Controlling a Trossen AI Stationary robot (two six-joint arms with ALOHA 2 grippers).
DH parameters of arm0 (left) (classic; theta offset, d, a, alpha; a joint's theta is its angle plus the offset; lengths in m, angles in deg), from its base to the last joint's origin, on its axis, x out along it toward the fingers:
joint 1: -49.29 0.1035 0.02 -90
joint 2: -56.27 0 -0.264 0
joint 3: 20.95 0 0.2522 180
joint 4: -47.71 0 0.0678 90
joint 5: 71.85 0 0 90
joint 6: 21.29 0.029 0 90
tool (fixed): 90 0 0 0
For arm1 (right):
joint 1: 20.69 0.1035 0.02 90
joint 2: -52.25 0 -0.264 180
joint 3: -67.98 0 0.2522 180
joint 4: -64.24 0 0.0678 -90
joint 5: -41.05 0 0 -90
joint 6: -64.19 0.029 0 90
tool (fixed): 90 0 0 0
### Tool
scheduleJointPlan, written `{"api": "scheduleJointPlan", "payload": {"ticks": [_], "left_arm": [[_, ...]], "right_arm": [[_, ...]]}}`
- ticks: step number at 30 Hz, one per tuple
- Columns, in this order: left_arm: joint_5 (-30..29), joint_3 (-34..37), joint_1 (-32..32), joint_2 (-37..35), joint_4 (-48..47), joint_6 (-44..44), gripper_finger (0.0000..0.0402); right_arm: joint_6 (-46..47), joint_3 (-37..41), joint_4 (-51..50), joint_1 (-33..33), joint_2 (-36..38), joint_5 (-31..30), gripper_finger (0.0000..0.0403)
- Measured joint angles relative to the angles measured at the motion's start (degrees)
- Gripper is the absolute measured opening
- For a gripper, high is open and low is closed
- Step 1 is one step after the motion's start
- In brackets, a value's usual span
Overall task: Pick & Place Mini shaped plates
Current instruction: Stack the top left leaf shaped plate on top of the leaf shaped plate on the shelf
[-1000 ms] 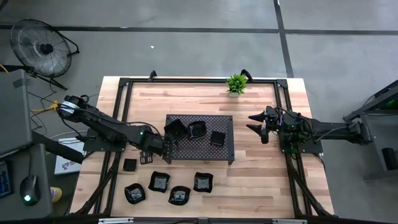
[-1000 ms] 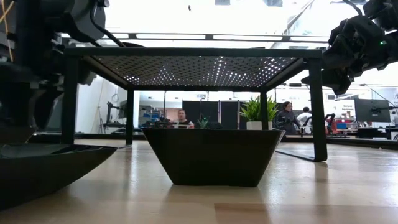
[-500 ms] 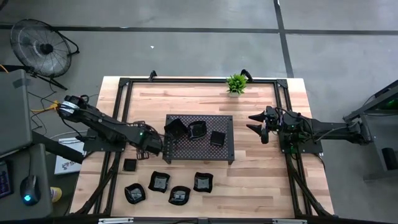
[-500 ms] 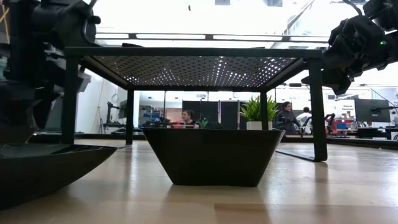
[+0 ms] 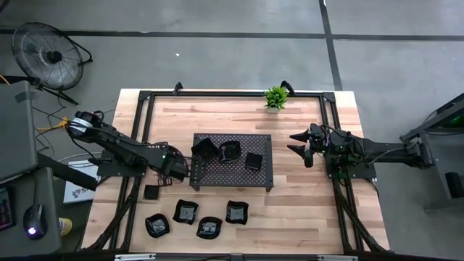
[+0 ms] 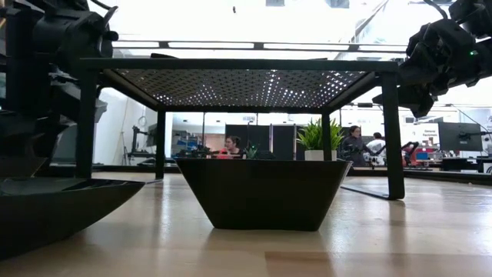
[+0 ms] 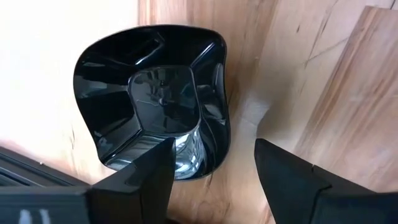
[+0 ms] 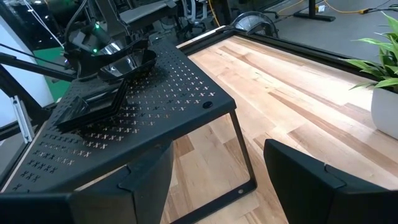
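Three mini shaped plates lie on the dark perforated tray (image 5: 233,178): one at its left end (image 5: 205,150), one next to it (image 5: 230,151) and a square one (image 5: 254,161). Several more rest on the wood nearer the front: a small square one (image 5: 151,192) and a row (image 5: 186,212), (image 5: 209,228), (image 5: 236,212), (image 5: 157,225). My left gripper (image 5: 179,170) is open and empty above the wood by the tray's left end. Its wrist view shows a wavy-rimmed plate (image 7: 155,93) on the table beyond the fingers (image 7: 214,149). My right gripper (image 5: 297,145) is open and empty in the air, right of the tray; it also shows in its own wrist view (image 8: 217,152).
A small green plant (image 5: 275,97) stands at the far edge. A black frame (image 5: 217,94) runs around the table. The tray stands on legs (image 6: 394,131) with room under it. Bare wood lies between the tray and my right gripper. People sit in the room behind (image 6: 355,142).
My left gripper has drawn back a little from the tray's near left corner toward the table's left edge. The plates have stayed where they were.
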Motion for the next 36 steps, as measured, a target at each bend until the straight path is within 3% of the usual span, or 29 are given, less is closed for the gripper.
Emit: {"api": "scheduleJointPlan", "payload": {"ticks": [4,12,31,36], "left_arm": [[-0.21,0.05,0.0,0.0,-0.08,0.64,0.0194],[1.52,2.91,0.0,-0.11,4.89,2.77,0.0118],[-0.18,0.28,0.0,-0.11,0.59,2.95,0.001],[-0.75,0.26,-0.02,-0.11,0.67,2.95,0.0004]], "right_arm": [[0.0,0.0,0.0,-0.01,0.0,0.0,0.0246],[0.0,0.0,-0.01,0.0,0.0,0.0,0.0246],[0.0,0.0,-0.01,0.0,0.01,-0.01,0.0246],[0.0,0.0,-0.01,0.01,0.0,0.01,0.0246]]}}
